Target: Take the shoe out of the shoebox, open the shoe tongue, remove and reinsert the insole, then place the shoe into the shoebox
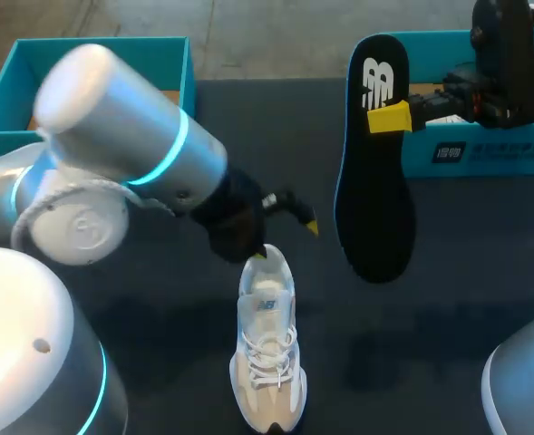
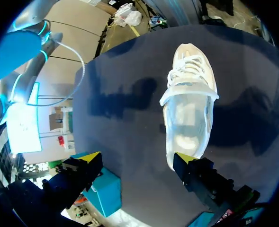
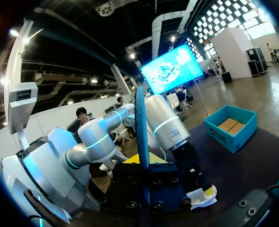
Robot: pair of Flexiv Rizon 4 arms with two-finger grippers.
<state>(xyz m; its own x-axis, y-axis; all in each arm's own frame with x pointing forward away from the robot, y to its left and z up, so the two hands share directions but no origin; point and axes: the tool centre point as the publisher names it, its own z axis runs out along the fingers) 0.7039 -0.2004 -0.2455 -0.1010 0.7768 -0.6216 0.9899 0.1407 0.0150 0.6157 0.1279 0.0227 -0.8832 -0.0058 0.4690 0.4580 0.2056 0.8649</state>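
Right gripper (image 1: 389, 118) clamps insole (image 1: 375, 208); left gripper (image 2: 137, 158) spread — beside shoe (image 1: 268, 362)

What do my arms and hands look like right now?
Both arms are glossy silver-grey tubes with rounded joint caps and glowing cyan rings; the left arm shows it best, the right arm only partly. A pale cable curves along the left arm. The left hand and right hand are black and blocky, each with two fingers tipped bright yellow.
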